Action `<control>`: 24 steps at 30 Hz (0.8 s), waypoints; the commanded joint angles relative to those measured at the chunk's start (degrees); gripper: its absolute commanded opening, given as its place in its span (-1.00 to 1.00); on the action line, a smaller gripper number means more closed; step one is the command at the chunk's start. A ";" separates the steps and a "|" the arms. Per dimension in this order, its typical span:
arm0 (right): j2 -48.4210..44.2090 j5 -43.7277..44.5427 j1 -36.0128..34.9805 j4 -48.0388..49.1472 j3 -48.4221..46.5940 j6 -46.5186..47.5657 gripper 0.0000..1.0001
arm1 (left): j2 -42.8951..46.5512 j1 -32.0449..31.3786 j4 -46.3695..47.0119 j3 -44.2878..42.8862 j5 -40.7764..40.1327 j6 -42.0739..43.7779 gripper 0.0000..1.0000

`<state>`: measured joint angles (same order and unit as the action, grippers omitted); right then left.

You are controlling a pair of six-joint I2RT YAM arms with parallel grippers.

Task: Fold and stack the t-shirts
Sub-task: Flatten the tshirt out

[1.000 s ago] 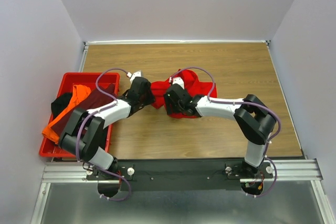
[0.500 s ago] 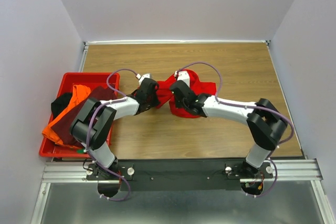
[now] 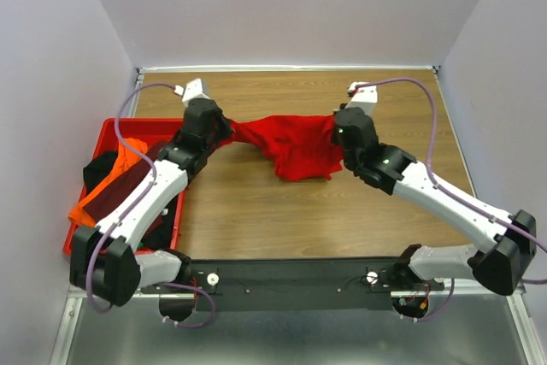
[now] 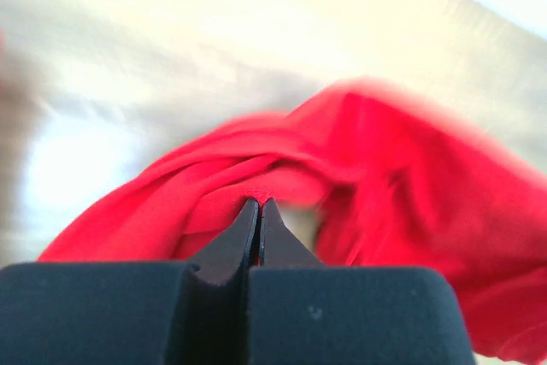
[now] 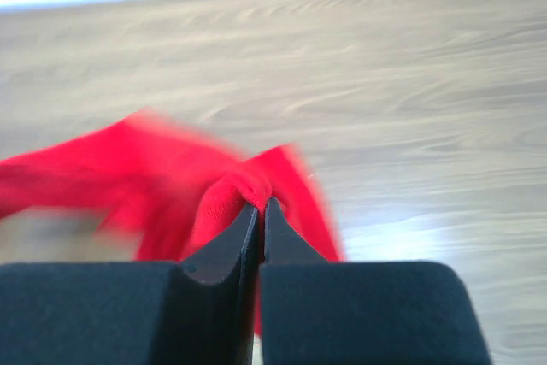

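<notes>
Kim: Both arms have swung wide apart since a second ago, pulling the red t-shirt (image 3: 291,144) out between them over the middle of the tabletop (image 3: 393,96).

Dave: Yep, the left end effector (image 3: 220,130) is pinched tight on one edge and the right end effector (image 3: 339,138) is clamped on the other. It's plain bright red and sags in the middle. Looks soft, light and floppy, so I'd hold it by the hems or shoulder corners. The other t-shirts (image 3: 128,156) are piled in the crate (image 3: 77,250).

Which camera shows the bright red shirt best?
Top external: the red shirt shows whole, stretched between the left gripper and right gripper. Each wrist view shows only a blurred, pinched bunch.
</notes>
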<state>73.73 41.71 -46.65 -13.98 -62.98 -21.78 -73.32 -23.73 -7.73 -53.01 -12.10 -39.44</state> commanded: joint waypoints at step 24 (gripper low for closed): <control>1.31 5.67 19.66 -2.46 -23.84 9.12 -0.80 | 14.79 5.62 -10.29 -10.09 -1.97 6.66 -1.00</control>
<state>70.76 47.44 -29.65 -16.47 -82.56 -14.72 -58.17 -18.68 -18.74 -64.51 -15.20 -33.67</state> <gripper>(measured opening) 0.098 0.009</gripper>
